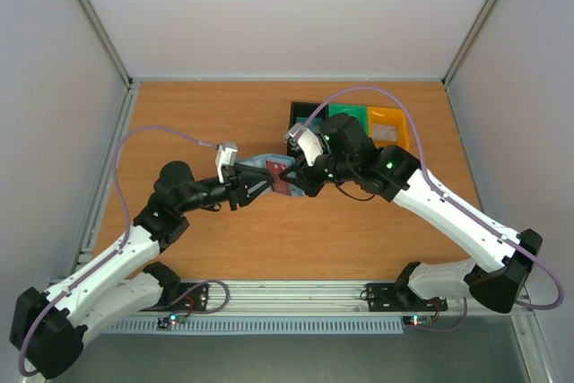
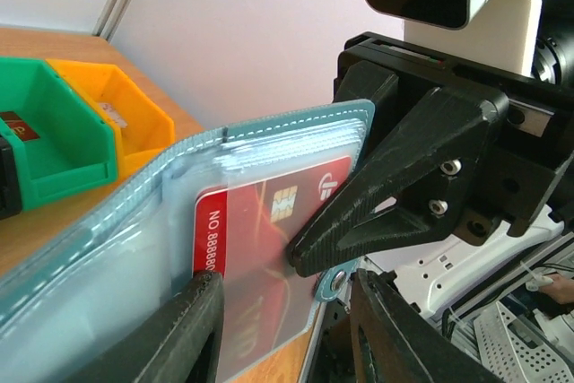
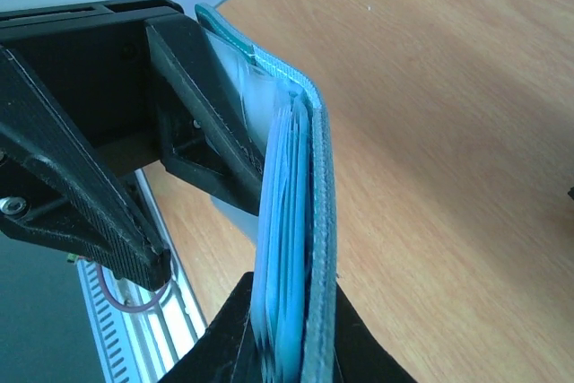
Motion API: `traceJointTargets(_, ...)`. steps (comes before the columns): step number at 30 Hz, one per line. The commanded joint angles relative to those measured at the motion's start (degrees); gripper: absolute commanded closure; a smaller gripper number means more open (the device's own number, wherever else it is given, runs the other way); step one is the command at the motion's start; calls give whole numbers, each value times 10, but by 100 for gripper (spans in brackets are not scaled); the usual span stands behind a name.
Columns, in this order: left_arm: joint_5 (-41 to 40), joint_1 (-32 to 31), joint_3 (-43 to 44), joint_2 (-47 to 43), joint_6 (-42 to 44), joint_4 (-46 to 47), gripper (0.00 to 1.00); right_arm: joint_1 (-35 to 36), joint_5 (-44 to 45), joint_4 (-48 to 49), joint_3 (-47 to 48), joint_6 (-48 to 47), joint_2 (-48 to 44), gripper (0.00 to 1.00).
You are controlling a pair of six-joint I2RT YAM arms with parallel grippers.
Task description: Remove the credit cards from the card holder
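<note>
Blue-grey soft bifold card holder (image 2: 126, 248), held in the air above the brown wooden table (image 1: 206, 114) between the two arms, near the green plastic bin (image 2: 63, 132) and the yellow plastic bin (image 2: 126, 105); the right gripper (image 3: 294, 293) is closed tight on the holder's edge, one black finger on each face, and carries it; a red plastic credit card (image 2: 260, 221) with pale print and a chip sits in a clear inner pocket, its lower end running down by the fingers of the left gripper (image 2: 285, 286); other cards cannot be told apart among the light blue pocket leaves. The left gripper stands part open with both fingers on the card's side of the leaf; one finger lies against the leaf, the other apart from it, and it has hold of nothing. Step in hand, as judged: seizing the first card; none is out yet. Next move, as judged: the left fingers must close on the card itself, then draw along the pocket while the right gripper holds firm; pinching the pocket film with the card would likely drag the whole holder.
</note>
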Motion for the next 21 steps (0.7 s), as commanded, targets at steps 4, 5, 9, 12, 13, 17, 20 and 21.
traceJointTargets(4, -5, 2, -14, -6, 13, 0, 59, 2, -86, 49, 3, -30, -39, 99)
traceJointTargets(5, -11, 2, -14, -5, 14, -1, 59, 2, -88, 51, 3, -31, -38, 99)
traceJointTargets(9, -41, 1, -3, -2, 32, -23, 59, 2, -76, 55, 5, -23, -29, 99)
traceJointTargets(12, -38, 1, 1, 2, 38, -19, 59, 2, -82, 52, 13, -22, -15, 99)
traceJointTargets(13, -30, 0, 1, 3, 36, -11, 59, 2, -91, 54, 13, -24, -12, 99)
traceJointTargets(17, 20, -6, 2, 0, 37, 24, 68, 2, -124, 62, 2, -38, -13, 99)
traceJointTargets(20, 48, -7, 0, -1, 35, 44, 80, -1, -147, 65, -9, -52, -21, 99)
traceJointTargets(21, 58, -7, 1, -2, 35, 49, 84, -3, -156, 66, -13, -55, -23, 99)
